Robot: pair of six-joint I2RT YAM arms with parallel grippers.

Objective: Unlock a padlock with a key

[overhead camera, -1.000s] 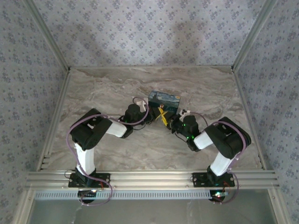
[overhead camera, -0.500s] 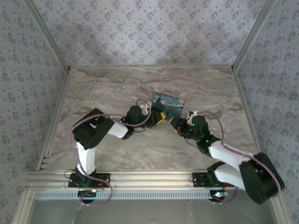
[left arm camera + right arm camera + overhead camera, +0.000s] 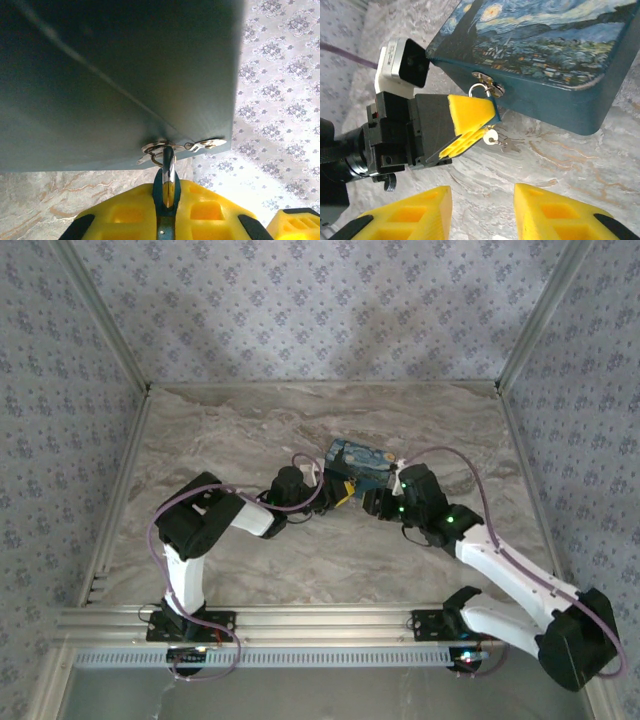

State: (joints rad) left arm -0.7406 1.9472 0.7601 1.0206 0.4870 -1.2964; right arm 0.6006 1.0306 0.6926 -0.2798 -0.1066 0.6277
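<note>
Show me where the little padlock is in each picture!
Top external: middle, too small to make out, where the left tool meets the painted box.
Left wrist: padlock at bottom middle, gripped by the left tool, shackle reaching the box's hasp.
Right wrist: padlock near centre, at the box front.
Shared landmark: the painted box.
</note>
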